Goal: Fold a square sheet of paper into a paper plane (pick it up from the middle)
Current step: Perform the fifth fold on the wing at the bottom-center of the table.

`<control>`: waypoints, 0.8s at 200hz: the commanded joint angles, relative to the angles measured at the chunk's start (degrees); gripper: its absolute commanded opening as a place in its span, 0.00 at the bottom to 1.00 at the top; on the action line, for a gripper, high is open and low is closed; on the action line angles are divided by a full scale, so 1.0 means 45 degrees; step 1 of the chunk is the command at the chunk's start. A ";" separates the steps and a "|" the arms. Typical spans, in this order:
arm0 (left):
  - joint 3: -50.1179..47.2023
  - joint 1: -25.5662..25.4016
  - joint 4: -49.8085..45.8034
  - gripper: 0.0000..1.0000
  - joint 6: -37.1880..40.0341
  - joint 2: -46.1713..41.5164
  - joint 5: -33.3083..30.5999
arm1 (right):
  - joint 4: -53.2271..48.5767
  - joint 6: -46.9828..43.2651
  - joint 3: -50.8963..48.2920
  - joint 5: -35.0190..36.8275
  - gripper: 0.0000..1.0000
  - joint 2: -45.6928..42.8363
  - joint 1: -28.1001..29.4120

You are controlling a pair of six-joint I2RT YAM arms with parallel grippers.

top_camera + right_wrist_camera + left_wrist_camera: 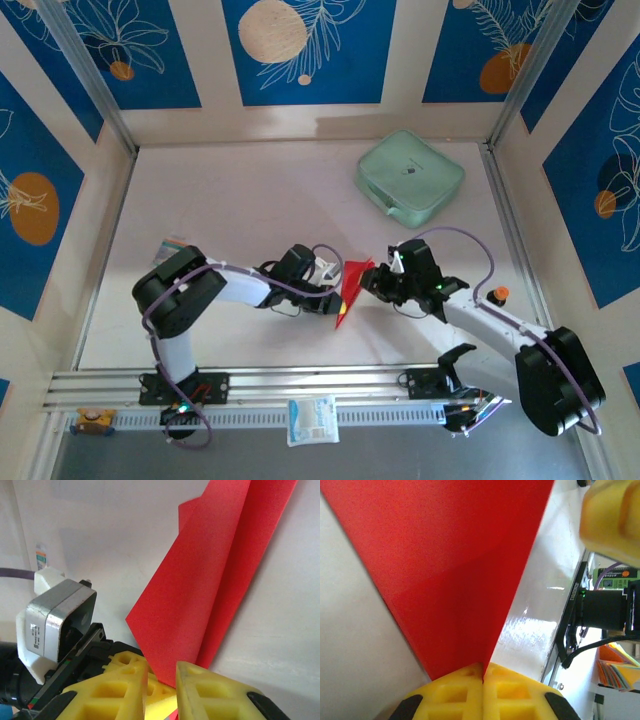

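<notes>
The square sheet of paper is now a folded, narrow red paper plane (350,290) with its sharp nose toward the near edge, held just above the table's middle. My left gripper (333,277) comes in from the left and is shut on it. In the left wrist view the yellow fingertips (470,685) meet on the red paper (450,570). My right gripper (373,281) faces it from the right. In the right wrist view its fingers (210,690) stand a little apart with a corner of the red paper (200,590) in the gap, which is not pinched.
A mint-green zip case (410,178) lies at the back right. A small white packet (313,418) rests on the front rail. A stack of coloured paper (172,243) sits at the left by the left arm. Patterned walls enclose the table.
</notes>
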 commanded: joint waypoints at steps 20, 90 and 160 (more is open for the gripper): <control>-0.0142 0.0158 0.0616 0.00 -0.0500 0.0512 0.0567 | 0.0842 -0.0398 0.0367 -0.1089 0.19 0.1116 0.0133; -0.0493 0.0234 0.1751 0.00 -0.1292 0.0955 0.0742 | 0.1631 -0.0420 0.0690 -0.1265 0.17 0.2548 0.0232; -0.0908 0.0398 0.2282 0.00 -0.1937 0.0949 0.0703 | 0.2352 -0.0564 0.1103 -0.1636 0.12 0.3905 0.0194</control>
